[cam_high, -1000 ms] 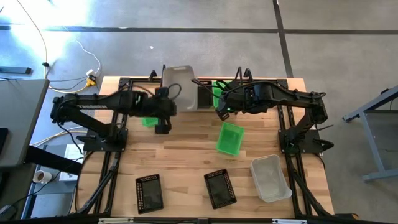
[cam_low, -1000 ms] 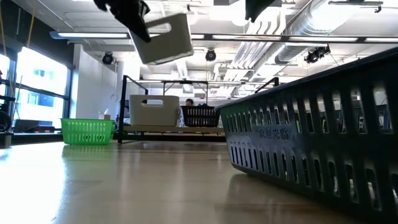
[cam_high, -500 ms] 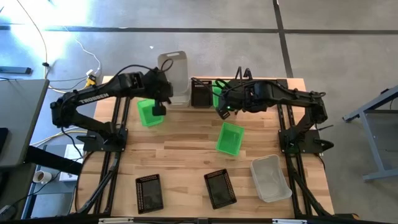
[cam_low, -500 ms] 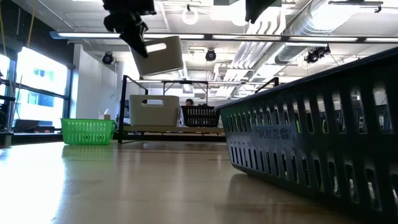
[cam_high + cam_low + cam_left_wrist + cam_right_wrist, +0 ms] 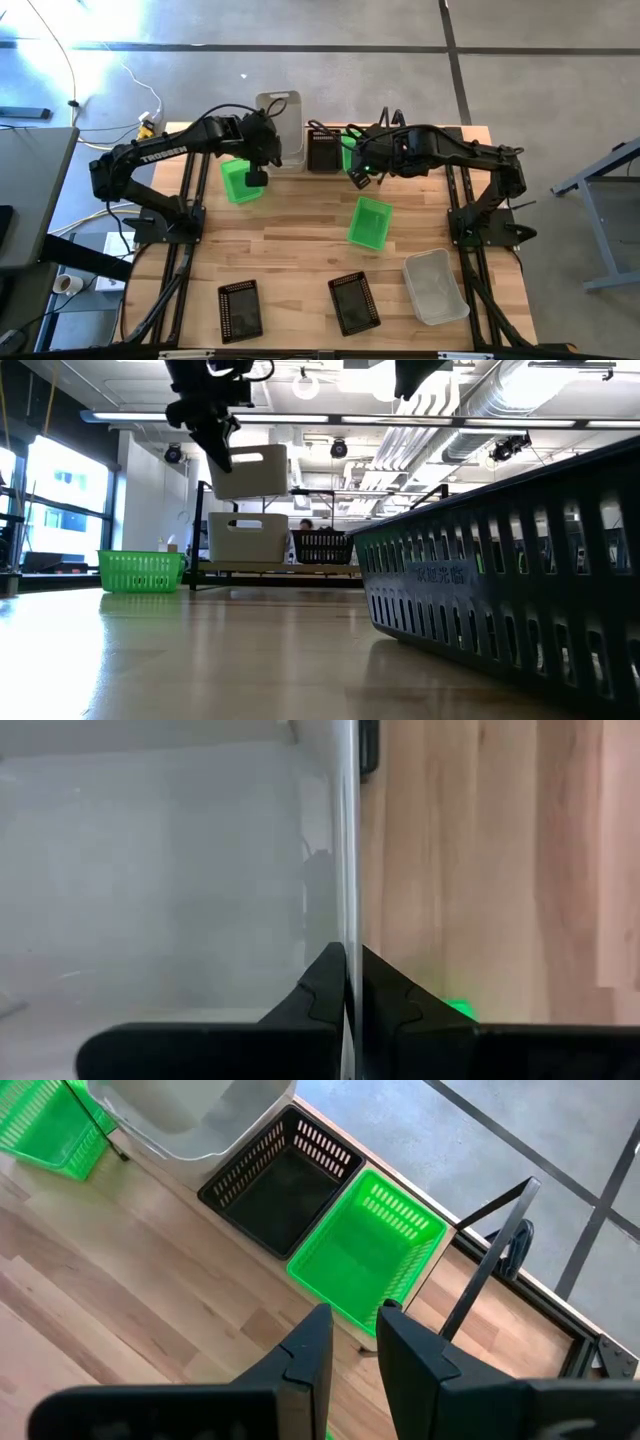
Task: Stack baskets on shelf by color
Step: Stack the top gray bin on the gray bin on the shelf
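My left gripper (image 5: 262,152) is shut on a translucent whitish basket (image 5: 281,124) and carries it over the shelf (image 5: 285,569) at the table's far edge. In the low view that basket (image 5: 252,470) hangs just above a second whitish basket (image 5: 248,538) standing on the shelf. A black basket (image 5: 323,151) and a green one (image 5: 366,1252) stand beside it on the shelf. My right gripper (image 5: 352,1325) is open by a narrow gap, above the near end of that green basket. My left gripper pinches one short end wall (image 5: 350,900) of the whitish basket at its rim, one finger (image 5: 322,988) inside the basket and one outside. The fingers point down from above. The basket is lifted clear and hangs roughly level below them, over the whitish basket on the shelf.
On the tabletop lie a green basket (image 5: 240,181) near the left arm, another green one (image 5: 370,222) in the middle, a whitish basket (image 5: 435,286) near right, and two black baskets (image 5: 240,309) (image 5: 354,302) along the near edge. One black basket (image 5: 500,580) fills the low view's right side.
My left gripper has moved toward the table's far edge, carrying the whitish basket a little further over the shelf. The basket was tilted and high; it now hangs lower and nearly level over the whitish basket on the shelf.
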